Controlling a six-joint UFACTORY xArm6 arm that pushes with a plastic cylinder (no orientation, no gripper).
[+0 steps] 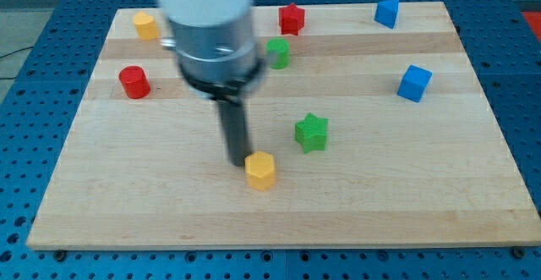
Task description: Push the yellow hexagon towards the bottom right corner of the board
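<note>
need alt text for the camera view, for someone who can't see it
My tip sits just left of, and slightly above, a yellow hexagon near the bottom middle of a wooden board. A green star lies to the hexagon's upper right. Another yellow block, a red cylinder, a green block, a red star, a blue cube and a blue triangle lie across the top half.

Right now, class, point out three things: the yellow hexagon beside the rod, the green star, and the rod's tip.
yellow hexagon (261, 169), camera view, on its top face.
green star (311, 132), camera view, at the centre of its top.
my tip (236, 161), camera view, at the rod's very end, just left of the hexagon.
</note>
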